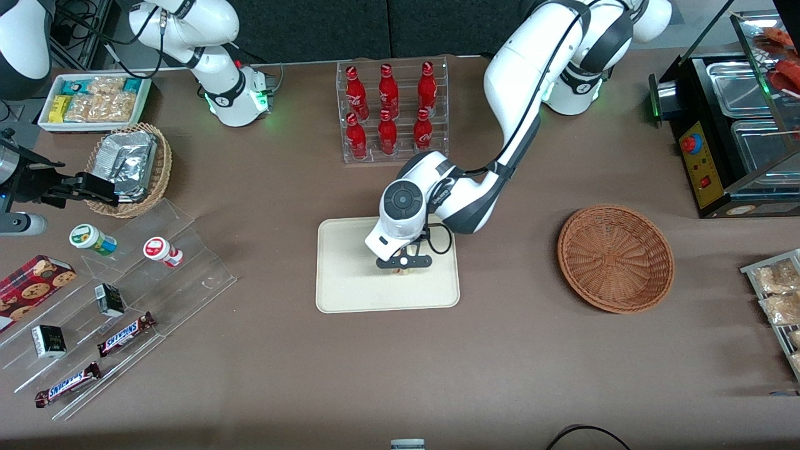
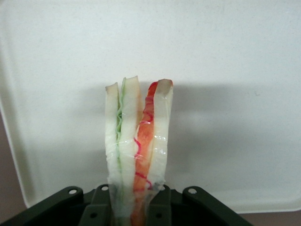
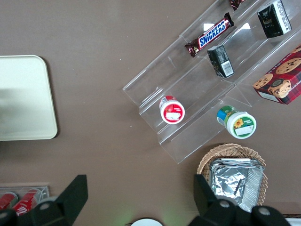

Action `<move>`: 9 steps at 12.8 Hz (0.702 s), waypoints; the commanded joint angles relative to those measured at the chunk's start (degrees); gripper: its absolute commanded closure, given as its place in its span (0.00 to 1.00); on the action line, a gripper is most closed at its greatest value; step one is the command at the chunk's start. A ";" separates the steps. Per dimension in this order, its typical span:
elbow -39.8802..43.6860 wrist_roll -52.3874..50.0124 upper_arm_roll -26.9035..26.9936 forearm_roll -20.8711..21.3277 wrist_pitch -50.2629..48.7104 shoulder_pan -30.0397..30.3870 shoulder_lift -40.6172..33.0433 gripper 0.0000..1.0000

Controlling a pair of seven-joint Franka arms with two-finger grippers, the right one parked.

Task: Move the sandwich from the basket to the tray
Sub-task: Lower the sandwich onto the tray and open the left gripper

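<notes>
My left gripper (image 1: 404,269) is over the middle of the cream tray (image 1: 350,294), shut on the sandwich (image 2: 138,146). The sandwich is a wrapped wedge of white bread with green and red filling, held upright between the fingers (image 2: 96,207) just above the tray's surface (image 2: 225,70). In the front view only a sliver of the sandwich (image 1: 403,271) shows under the gripper. The reddish-brown wicker basket (image 1: 615,257) stands empty toward the working arm's end of the table. A corner of the tray (image 3: 23,99) shows in the right wrist view.
A clear rack of red bottles (image 1: 390,112) stands farther from the front camera than the tray. A clear stepped stand with snack bars and cups (image 1: 119,300), a tan basket of foil packets (image 1: 128,165) and a white snack box (image 1: 94,100) lie toward the parked arm's end.
</notes>
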 commanded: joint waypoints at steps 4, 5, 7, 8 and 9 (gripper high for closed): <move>2.51 0.65 1.02 3.38 6.10 -0.20 4.02 0.87; 2.33 0.56 1.02 3.38 6.55 -0.20 4.11 0.84; 1.89 0.39 1.02 3.90 6.64 -0.37 4.12 0.08; 1.89 -0.13 1.02 3.99 6.56 -0.46 4.03 0.00; 2.15 -0.14 1.29 5.82 6.56 -0.72 3.94 0.00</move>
